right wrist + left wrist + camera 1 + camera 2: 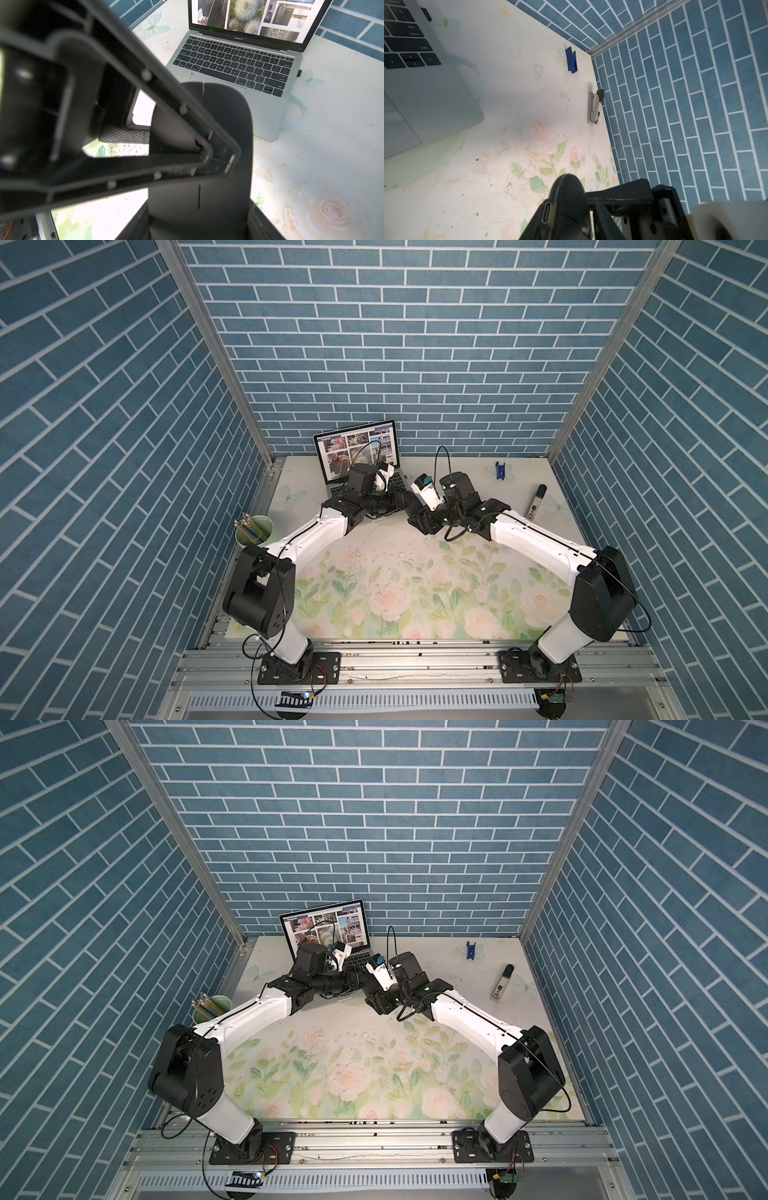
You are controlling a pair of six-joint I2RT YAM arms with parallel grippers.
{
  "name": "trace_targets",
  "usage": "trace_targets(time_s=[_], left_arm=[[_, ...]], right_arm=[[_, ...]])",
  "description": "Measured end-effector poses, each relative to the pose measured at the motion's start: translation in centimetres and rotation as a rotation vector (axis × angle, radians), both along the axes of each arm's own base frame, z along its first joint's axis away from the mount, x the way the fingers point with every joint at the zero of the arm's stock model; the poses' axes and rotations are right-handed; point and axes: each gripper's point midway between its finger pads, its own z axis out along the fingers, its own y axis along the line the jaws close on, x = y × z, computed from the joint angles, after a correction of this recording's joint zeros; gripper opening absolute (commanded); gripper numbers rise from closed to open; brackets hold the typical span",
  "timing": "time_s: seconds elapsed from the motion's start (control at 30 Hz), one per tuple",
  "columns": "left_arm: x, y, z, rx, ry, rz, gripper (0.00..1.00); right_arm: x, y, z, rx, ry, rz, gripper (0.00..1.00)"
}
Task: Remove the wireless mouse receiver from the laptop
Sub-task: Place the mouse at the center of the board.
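- In both top views, the laptop (pixel 357 448) stands open at the table's (pixel 415 572) back edge, left of the middle, with photos on its screen.
- The two arms meet over the laptop's front right corner. The left gripper (pixel 397 499) and right gripper (pixel 419 520) are just beside each other. They are too small and crowded here to read their jaws.
- A cup (pixel 254 531) of pencils sits at the left edge. A blue clip (pixel 500 471) lies near the back right corner, and a stapler (pixel 536 502) lies by the right edge.
- In the left wrist view, the receiver (pixel 426 14) is plugged into the laptop's right side, level with the upper key rows, and sticks out over the table.
- A black mouse (pixel 566 207) lies right at the left gripper, its port showing. I cannot tell whether that gripper is pressing on it.
- In the right wrist view, the right gripper holds the mouse, its jaws set fairly wide against the mouse's two sides.
- One left finger (pixel 164 91) crosses in front of the mouse.
- The receiver shows at the laptop's right side, well apart from both grippers.
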Motion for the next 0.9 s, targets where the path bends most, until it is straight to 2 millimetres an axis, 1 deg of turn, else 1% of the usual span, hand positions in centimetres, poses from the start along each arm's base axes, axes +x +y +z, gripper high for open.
trace_targets(time_s=[0.2,0.33,0.43,0.5,0.57,0.63,0.77,0.8,0.9], left_arm=[[-0.1,-0.2,0.3,-0.013,-0.005,-0.013,0.29],[-0.1,-0.3,0.3,-0.015,-0.007,-0.018,0.18],[-0.1,-0.5,0.0,-0.016,-0.005,-0.025,0.16],[0.0,-0.6,-0.2,-0.016,-0.005,-0.027,0.16],[0.0,-0.6,-0.3,-0.015,-0.003,-0.027,0.16],[0.0,-0.7,-0.4,-0.016,0.000,-0.029,0.16],[-0.6,-1.5,-0.9,-0.013,0.018,-0.054,0.16],[-0.8,-1.6,-1.2,-0.009,0.027,-0.057,0.16],[-0.7,-1.7,-1.9,0.010,0.062,-0.051,0.15]], right_arm=[[0.0,0.0,0.0,0.002,0.004,-0.004,0.47],[0.0,0.0,0.0,0.000,0.006,-0.007,0.47],[0.1,-0.2,-0.3,-0.006,0.013,-0.011,0.50],[0.1,-0.2,-0.5,-0.010,0.021,-0.016,0.55],[0.1,-0.2,-0.6,-0.012,0.025,-0.019,0.66],[0.2,-0.3,-0.6,-0.012,0.028,-0.023,0.73],[0.4,0.2,0.0,0.001,0.006,-0.026,0.82],[0.5,0.3,0.1,0.003,0.000,-0.028,0.88],[0.6,0.1,0.3,-0.017,-0.029,-0.053,0.90]])
